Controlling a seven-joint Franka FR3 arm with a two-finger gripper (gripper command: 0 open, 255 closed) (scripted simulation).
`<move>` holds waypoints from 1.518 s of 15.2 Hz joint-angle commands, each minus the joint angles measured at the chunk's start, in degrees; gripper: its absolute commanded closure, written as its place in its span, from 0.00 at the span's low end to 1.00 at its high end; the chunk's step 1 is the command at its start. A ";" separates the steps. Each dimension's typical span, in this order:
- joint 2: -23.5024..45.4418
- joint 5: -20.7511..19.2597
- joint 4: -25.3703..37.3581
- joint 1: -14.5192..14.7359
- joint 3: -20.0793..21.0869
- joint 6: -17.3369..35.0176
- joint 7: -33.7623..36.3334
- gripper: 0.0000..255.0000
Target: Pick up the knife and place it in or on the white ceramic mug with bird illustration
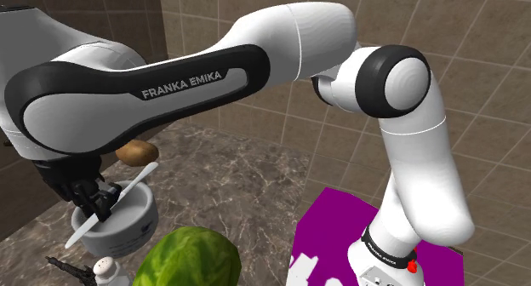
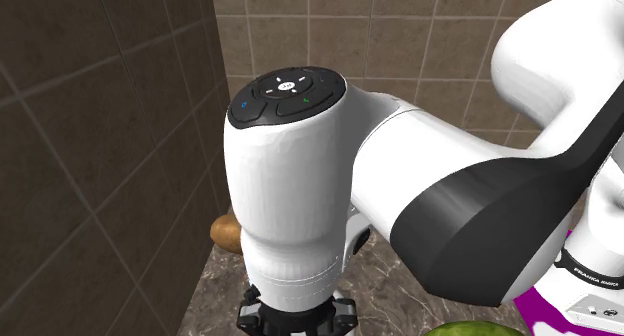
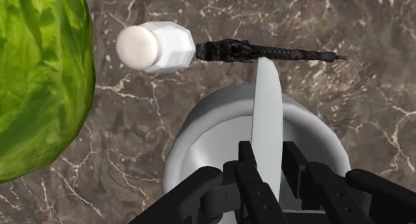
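Black fingers point(image 3: 248, 168) of our claw point(image 3: 270, 164) sit closest in the wrist view, pinching the plain white knife point(image 3: 267, 113) partway along its length, its edges against the pads. The knife hangs over the open mouth of the white mug point(image 3: 200, 126), which stands on the dark marbled desk point(image 3: 373, 123). No bird picture shows on it from these angles.

In the shoulder view the knife point(image 1: 139, 180) lies slanted across the mug point(image 1: 136, 223), both ends reaching past its rim; we cannot tell whether it touches the rim.

Just beyond the mug lie a white shaker point(image 3: 155, 47) and a dark slender tool point(image 3: 267, 51), with a green lettuce point(image 3: 37, 76) beside them and a potato point(image 1: 136, 151) behind.

We judge that the pick is done and the placing is in hand. The next move calls for lowering the knife until the mug bears it, tipping one end inside if we can, then spreading the claw. Released flat, it could slide off the rim.
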 commanded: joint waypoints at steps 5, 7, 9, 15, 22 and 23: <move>0.08 -0.05 -0.20 -0.02 -0.02 0.28 0.04 1.00; 0.07 -0.05 -0.20 -0.01 -0.02 0.27 0.05 0.00; 0.14 -0.07 -0.09 0.02 -0.03 0.22 0.05 0.00; -0.14 0.28 5.42 0.95 0.21 -5.34 -0.54 0.00; -0.03 0.29 7.17 1.31 0.23 -6.93 -0.69 0.00; -0.03 0.29 7.17 1.31 0.23 -6.93 -0.69 0.00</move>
